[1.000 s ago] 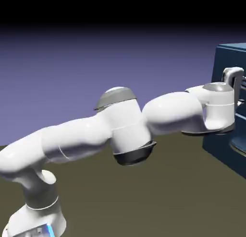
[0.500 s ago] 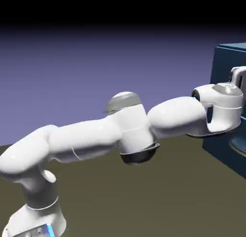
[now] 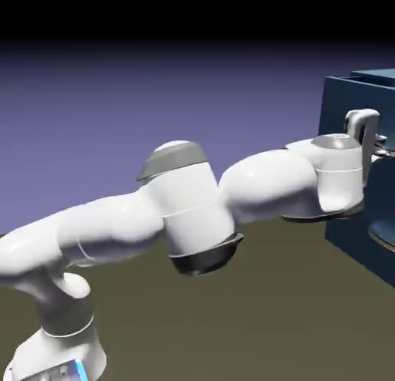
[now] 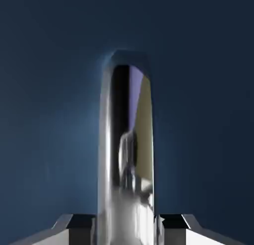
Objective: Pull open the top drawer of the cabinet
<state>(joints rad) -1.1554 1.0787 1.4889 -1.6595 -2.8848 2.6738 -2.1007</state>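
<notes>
At three o'clock in the exterior view, the top drawer (image 3: 360, 94) juts out from the cabinet (image 3: 361, 241), while the pincer (image 4: 127, 231) is clamped on its shiny handle (image 4: 126, 154), which runs from six o'clock toward twelve in the hand view.

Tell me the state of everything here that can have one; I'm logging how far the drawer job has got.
Dark blue flat-fronted top drawer: partly open, its front standing out from the cabinet body.
Shiny curved metal handle: gripped between the fingertips.
Two-finger gripper: closed on the handle.
Boxy dark blue cabinet: upright, cut off by the picture's edge.
</notes>
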